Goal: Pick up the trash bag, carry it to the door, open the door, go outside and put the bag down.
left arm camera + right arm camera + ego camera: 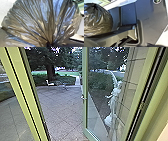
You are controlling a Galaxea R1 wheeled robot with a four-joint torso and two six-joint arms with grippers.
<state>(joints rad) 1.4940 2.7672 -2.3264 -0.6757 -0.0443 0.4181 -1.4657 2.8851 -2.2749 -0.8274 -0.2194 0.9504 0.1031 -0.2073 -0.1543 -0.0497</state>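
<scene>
L gripper (49,44) clamped on 1 blk trash bag (41,23), can't tell R gripper, glass door (85,114) open, paved yd (60,107) outside

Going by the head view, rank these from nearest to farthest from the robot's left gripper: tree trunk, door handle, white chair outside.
1. Door handle: near the middle of the view, on the glass door.
2. White chair: left of the handle, at the far side of the paving.
3. Tree trunk: also left, rising beyond the chair.
</scene>
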